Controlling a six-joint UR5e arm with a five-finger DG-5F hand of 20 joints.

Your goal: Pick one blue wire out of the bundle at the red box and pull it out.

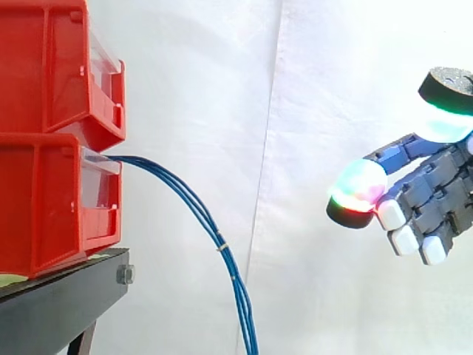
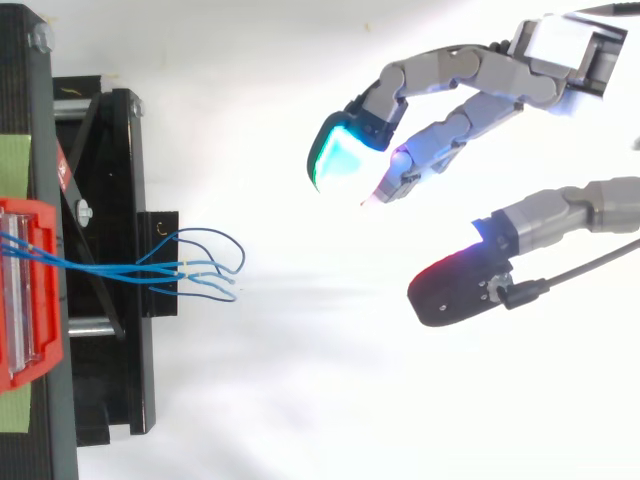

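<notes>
A bundle of thin blue wires [image 1: 198,209] comes out of the lower red box [image 1: 55,207] and droops down to the bottom edge, held together by a small tie partway down. In the top view the blue wires [image 2: 190,268] fan out to the right of the red box [image 2: 30,290], their ends looping loosely. My hand [image 1: 425,200] hovers well to the right of the bundle, apart from it. In the top view the hand [image 2: 470,95] is spread, with the fingers above and the thumb below. It is open and holds nothing.
A second red box [image 1: 59,70] is stacked on the lower one. Both rest on a black stand [image 1: 59,296] at the left. A white curtain hangs behind. Open space lies between the wires and my hand.
</notes>
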